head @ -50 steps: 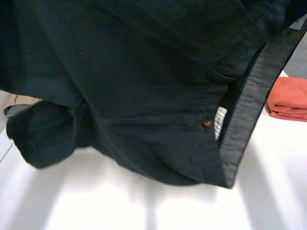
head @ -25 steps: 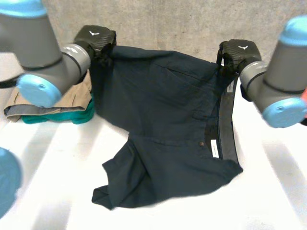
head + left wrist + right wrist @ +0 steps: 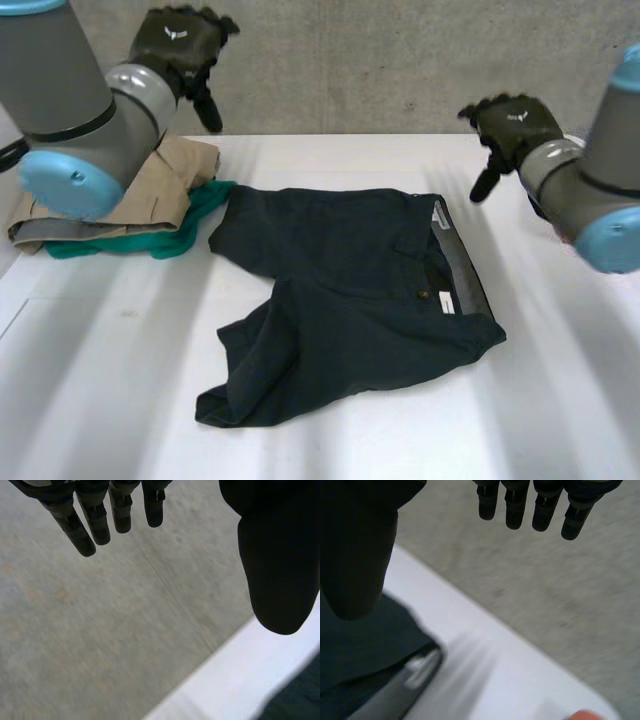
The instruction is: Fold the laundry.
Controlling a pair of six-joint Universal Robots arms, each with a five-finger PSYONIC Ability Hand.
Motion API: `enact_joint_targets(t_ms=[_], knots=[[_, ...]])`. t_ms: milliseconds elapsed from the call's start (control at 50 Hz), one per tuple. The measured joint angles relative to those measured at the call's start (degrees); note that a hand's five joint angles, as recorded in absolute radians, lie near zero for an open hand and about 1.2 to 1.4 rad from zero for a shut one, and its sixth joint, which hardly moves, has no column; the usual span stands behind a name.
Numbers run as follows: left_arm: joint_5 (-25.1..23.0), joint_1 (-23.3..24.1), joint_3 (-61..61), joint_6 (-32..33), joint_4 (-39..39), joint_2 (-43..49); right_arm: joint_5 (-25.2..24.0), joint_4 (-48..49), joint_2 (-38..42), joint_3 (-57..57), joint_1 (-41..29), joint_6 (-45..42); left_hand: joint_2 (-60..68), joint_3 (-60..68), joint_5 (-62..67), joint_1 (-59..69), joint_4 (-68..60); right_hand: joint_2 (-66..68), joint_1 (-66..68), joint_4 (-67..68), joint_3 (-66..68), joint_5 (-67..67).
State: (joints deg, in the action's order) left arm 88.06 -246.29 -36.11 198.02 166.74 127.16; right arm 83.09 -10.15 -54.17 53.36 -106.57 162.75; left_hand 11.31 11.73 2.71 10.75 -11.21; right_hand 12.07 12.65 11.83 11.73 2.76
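Dark navy shorts (image 3: 350, 300) lie spread on the white table (image 3: 560, 400), waistband toward the right, one leg crumpled toward the front. My left hand (image 3: 180, 45) hovers open above the table's far left, apart from the cloth, fingers (image 3: 90, 520) straight and holding nothing. My right hand (image 3: 510, 125) hangs open above the far right, a little beyond the waistband. In the right wrist view its fingers (image 3: 520, 505) are straight and empty, with the shorts' waistband corner (image 3: 380, 650) below the thumb.
A stack of folded clothes, tan (image 3: 165, 185) over green (image 3: 195, 215), sits at the far left of the table beside the shorts. A grey wall (image 3: 400, 60) runs behind the table. A bit of orange cloth (image 3: 582, 715) lies near the right edge.
Both hands have let go of the shorts and opened. The shorts dropped from hanging to lying flat on the table, and both hands have moved down.
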Motion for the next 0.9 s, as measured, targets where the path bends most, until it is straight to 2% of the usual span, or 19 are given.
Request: enact_joint_targets(t_ms=[20, 40, 60, 80, 100, 140, 200, 220, 240, 280, 380, 440, 460, 580, 680, 780, 820, 900], knots=[[0.1, 0.11, -1.12, 0.1, -0.1, -0.71, -0.53, -0.69, -0.37, 0.29, 0.14, -0.17, 0.01, 0.0, 0.0, 0.02, 0.0, 0.04, 0.12, 0.03, 0.05, 0.03], [0.35, 0.52, -5.76, 0.47, -0.61, -3.56, -3.37, -4.31, -2.24, 2.02, 0.87, -1.31, 0.67, 0.52, 0.27, 0.97, -0.75, 2.57, 2.17, 2.55, 2.74, 2.09], [0.35, 0.52, -5.76, 0.47, -0.61, -3.56, -3.37, -4.31, -2.24, 2.02, 0.87, -1.31, 0.67, 0.52, 0.27, 0.97, -0.75, 2.57, 2.17, 2.55, 2.74, 2.09], [0.65, 1.3, -14.34, 0.91, -1.23, -8.51, -8.61, -10.12, -5.57, 5.82, 2.35, -4.46, 5.14, 4.63, 3.49, 6.03, -5.05, 10.6, 9.92, 10.12, 10.75, 9.78], [0.7, 1.6, -17.59, 1.03, -1.47, -10.35, -9.2, -10.8, -5.97, 6.31, 2.54, -4.91, 6.83, 6.12, 5.39, 8.13, -6.94, 11.42, 10.86, 11.36, 11.63, 11.0], [0.83, 2.26, -25.14, 1.3, -1.94, -14.6, -14.66, -16.05, -9.68, 11.46, 4.44, -9.51, 12.99, 12.56, 11.81, 14.97, -13.38, 24.26, 23.68, 23.54, 23.8, 22.94], [0.64, 3.12, -35.59, 1.52, -2.69, -20.16, -19.7, -19.79, -13.26, 17.51, 6.53, -14.76, 21.97, 21.56, 20.22, 23.78, -21.88, 32.44, 32.2, 32.29, 32.48, 31.38], [0.64, 3.12, -35.59, 1.52, -2.69, -20.16, -19.7, -19.79, -13.26, 17.51, 6.53, -14.76, 21.97, 21.56, 20.22, 23.78, -21.88, 32.44, 32.2, 32.29, 32.48, 31.38], [-0.15, 3.71, -43.36, 1.47, -3.4, -24.05, -23.04, -21.3, -15.65, 22.26, 7.98, -18.53, 30.24, 29.76, 28.6, 32.1, -30.33, 37.03, 36.39, 36.91, 37.17, 35.83], [-1.15, 4.05, -48.74, 1.33, -4.02, -26.66, -25.41, -21.85, -17.26, 25.9, 8.97, -21.28, 34.87, 34.34, 33.16, 36.57, -34.93, 38.44, 37.88, 38.73, 38.8, 37.62], [-5.95, 4.78, -61.68, 0.41, -6.28, -32.12, -32.43, -21.29, -20.86, 36.53, 11.12, -28.77, 36.58, 36.05, 35.07, 37.1, -36.77, 40.17, 39.39, 40.5, 40.52, 39.47], [-7.76, 4.97, -64.75, 0.0, -7.04, -32.96, -34.7, -20.16, -21.58, 39.65, 11.51, -30.6, 35.71, 35.21, 34.35, 36.25, -35.95, 39.23, 38.55, 39.47, 39.53, 38.49], [-9.06, 5.11, -66.74, -0.4, -7.57, -33.17, -36.41, -18.59, -21.93, 42.06, 11.66, -31.65, 30.68, 30.28, 29.27, 30.7, -30.74, 36.12, 35.56, 36.71, 36.5, 35.77], [-10.03, 5.15, -68.75, -1.7, -6.87, -30.0, -38.73, -10.04, -21.55, 47.77, 10.98, -32.89, 20.32, 20.07, 18.64, 20.45, -20.22, 24.68, 24.1, 24.5, 24.64, 22.88], [-7.58, 5.09, -66.66, -2.17, -4.37, -24.31, -37.54, -0.61, -19.3, 50.5, 9.9, -32.82, 9.15, 8.42, 6.82, 9.08, -8.35, 19.65, 19.46, 20.27, 19.98, 17.98], [-4.68, 6.19, -64.46, -2.19, -2.2, -20.56, -35.91, 5.66, -17.03, 51.42, 9.12, -32.26, 4.02, 2.99, 1.55, 4.73, -3.26, 18.28, 18.21, 18.47, 18.67, 16.34], [-2.63, 7.15, -63.42, -2.12, -0.42, -19.26, -35.21, 7.7, -16.03, 51.42, 8.73, -31.75, 3.09, 2.57, 0.99, 4.35, -2.46, 20.22, 19.97, 20.0, 20.71, 18.71], [1.79, 9.01, -61.7, -1.72, 3.38, -17.14, -33.57, 10.72, -14.18, 50.79, 7.75, -30.09, 2.94, 2.57, 1.0, 4.35, -2.42, 44.15, 43.13, 44.27, 44.54, 43.1]])
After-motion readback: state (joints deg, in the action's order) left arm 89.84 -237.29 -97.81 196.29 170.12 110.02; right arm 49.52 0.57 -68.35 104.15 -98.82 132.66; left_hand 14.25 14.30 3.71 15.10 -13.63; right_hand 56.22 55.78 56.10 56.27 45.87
